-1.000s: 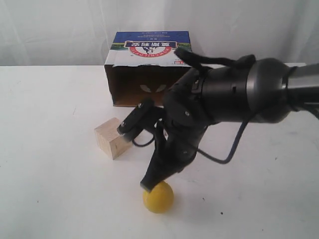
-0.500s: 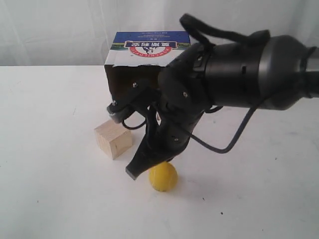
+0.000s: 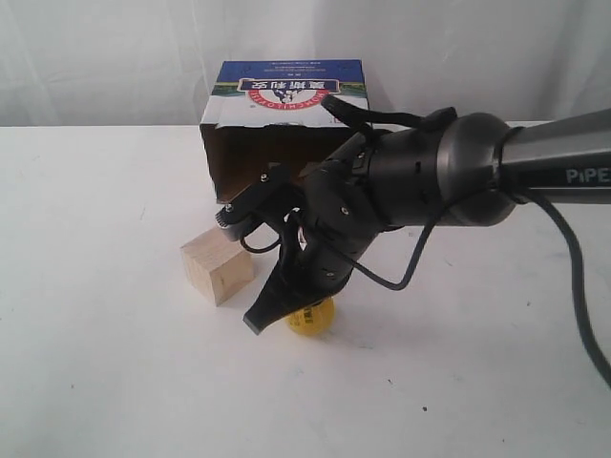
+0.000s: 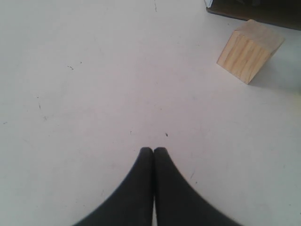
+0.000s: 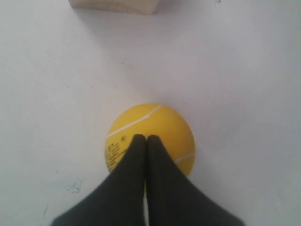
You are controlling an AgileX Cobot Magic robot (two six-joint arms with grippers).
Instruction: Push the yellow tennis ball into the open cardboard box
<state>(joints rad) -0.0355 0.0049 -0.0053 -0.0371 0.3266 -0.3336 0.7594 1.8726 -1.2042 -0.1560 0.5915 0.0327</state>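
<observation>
The yellow tennis ball (image 3: 319,320) lies on the white table in front of the open cardboard box (image 3: 286,88), partly hidden behind my right gripper (image 3: 256,324). That gripper is shut, with its black fingertips low beside the ball. In the right wrist view the shut right gripper (image 5: 146,137) rests against the yellow tennis ball (image 5: 162,123), on the side away from the cube. My left gripper (image 4: 153,149) is shut over bare table, holding nothing, and its arm does not show in the exterior view. The box mouth faces the ball, with a dark interior.
A pale wooden cube (image 3: 218,265) sits left of the ball, between it and the box's left corner. The wooden cube (image 4: 249,56) also shows in the left wrist view, with the box edge (image 4: 263,12) behind it. The right arm (image 3: 420,181) hangs over the box front.
The ball has rolled from near the front edge toward the box. My right gripper has followed it, staying shut against it. The cube and the box have not moved.
</observation>
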